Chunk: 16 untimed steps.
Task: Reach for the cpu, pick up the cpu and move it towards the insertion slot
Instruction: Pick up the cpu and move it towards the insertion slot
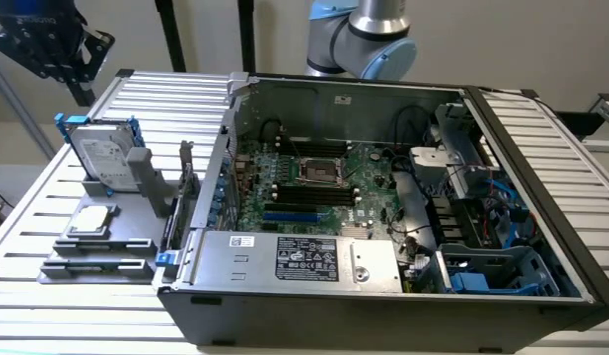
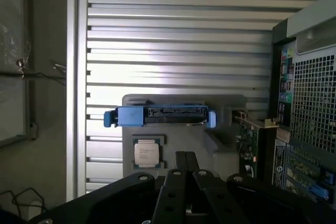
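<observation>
A slatted metal table (image 1: pixel 29 222) stood by a pale wall, bearing an open grey computer case (image 1: pixel 284 318).
The gripper (image 1: pixel 83 92) hung above the table, fingers together and empty. The slot (image 1: pixel 321 171), a shiny square frame, sat inside the case. The cpu (image 1: pixel 91 220), flat and silver, lay on a grey holder (image 1: pixel 97 255) outside it.

We are logging the cpu (image 2: pixel 146 153) as silver with a pale rim | we are seeing the insertion slot (image 1: pixel 321 171) framed in shiny silver around a dark centre | we are noting blue brackets on the silver hard drive (image 1: pixel 103 157) | we are reading the tabletop (image 1: pixel 48 296) as pale grey ribbed slats | the pincer (image 2: pixel 185 162) is showing black
</observation>
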### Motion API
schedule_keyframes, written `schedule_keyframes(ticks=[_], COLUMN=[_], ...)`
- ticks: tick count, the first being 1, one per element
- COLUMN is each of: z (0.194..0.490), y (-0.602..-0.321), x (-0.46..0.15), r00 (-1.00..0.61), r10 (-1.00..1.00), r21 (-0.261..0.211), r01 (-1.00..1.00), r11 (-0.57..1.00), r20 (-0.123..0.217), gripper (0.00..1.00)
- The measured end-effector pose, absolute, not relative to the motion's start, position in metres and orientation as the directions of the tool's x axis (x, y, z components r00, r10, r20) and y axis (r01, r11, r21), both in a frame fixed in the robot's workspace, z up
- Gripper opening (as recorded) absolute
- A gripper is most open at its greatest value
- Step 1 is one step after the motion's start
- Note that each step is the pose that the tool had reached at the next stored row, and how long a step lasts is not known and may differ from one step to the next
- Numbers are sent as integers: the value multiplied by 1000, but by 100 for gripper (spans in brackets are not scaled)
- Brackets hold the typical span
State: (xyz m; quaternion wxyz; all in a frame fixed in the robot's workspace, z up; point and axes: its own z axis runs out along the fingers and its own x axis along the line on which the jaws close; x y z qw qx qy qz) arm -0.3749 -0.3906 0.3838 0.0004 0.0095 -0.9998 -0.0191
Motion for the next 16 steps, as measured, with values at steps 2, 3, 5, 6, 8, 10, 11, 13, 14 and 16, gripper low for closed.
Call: schedule_keyframes(ticks=[2,3,5,6,8,10,11,13,14,16], z=[383,382,381,380,378,376,374,372,371,368], y=[-396,-399,-405,-408,-412,-415,-417,-419,-420,-421], x=[-377,-378,-380,-381,-384,-390,-393,-398,-400,-405], r00=[-1000,-1000,-1000,-1000,-1000,-1000,-1000,-1000,-1000,-1000], r10=[-19,-19,-19,-19,-19,-19,-19,-19,-19,-19], r21=[38,38,38,38,38,38,38,38,38,38], r01=[-19,-19,-19,-19,-19,-19,-19,-19,-19,-19], r11=[999,999,999,999,999,999,999,999,999,999], r20=[2,3,5,6,8,10,10,11,11,12], gripper=[11,11,11,11,11,11,11,11,11,11])
